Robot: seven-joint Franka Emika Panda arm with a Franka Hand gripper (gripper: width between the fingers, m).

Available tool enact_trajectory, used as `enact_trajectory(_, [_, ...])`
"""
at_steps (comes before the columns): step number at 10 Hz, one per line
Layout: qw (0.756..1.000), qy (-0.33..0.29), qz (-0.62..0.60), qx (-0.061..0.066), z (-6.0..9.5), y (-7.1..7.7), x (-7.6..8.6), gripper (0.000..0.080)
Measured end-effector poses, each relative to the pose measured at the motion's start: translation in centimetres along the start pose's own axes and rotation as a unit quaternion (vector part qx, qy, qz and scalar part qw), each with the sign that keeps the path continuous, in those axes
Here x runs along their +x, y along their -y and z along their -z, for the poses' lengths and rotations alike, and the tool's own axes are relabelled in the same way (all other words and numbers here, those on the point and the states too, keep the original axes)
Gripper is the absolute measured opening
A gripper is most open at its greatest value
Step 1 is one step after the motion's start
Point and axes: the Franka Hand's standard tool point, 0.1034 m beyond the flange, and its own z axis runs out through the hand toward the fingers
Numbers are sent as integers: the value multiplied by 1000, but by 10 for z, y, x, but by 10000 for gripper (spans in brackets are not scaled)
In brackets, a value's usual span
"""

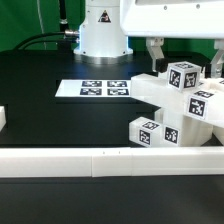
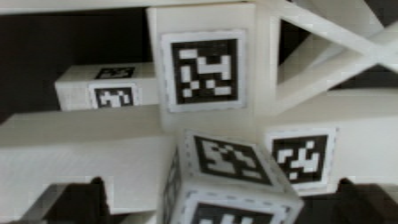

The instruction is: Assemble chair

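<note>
Past the long border wall [image 1: 100, 158] in front, the half-built chair [image 1: 175, 115] sits at the exterior view's right with a tagged post [image 1: 184, 75] on top, and the gripper [image 1: 185, 62] above looks released, so a fresh grip seems next.

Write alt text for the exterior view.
A white robot arm's open gripper hangs just above a cluster of white tagged chair parts at the exterior view's right, on a black table. The marker board lies flat behind them, and a low white wall runs across the front.
</note>
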Motion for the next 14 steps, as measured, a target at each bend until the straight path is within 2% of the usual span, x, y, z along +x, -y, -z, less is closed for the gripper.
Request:
enact_trajectory(2, [997, 0, 79, -2, 0, 0, 0, 648])
enact_trajectory(3, [987, 1, 163, -6, 2, 1, -1, 648])
enact_trajectory(5, [966, 2, 259, -6, 2, 1, -1, 649])
enact_trajectory(7, [931, 2, 364, -7, 1, 2, -2, 649])
enact_trajectory(10, [895, 2, 447, -7, 1, 0, 1, 649])
enact_trajectory(12, [894, 3, 448, -7, 1, 0, 1, 649])
enact_trajectory(14, [894, 3, 447, -7, 1, -1, 1, 388])
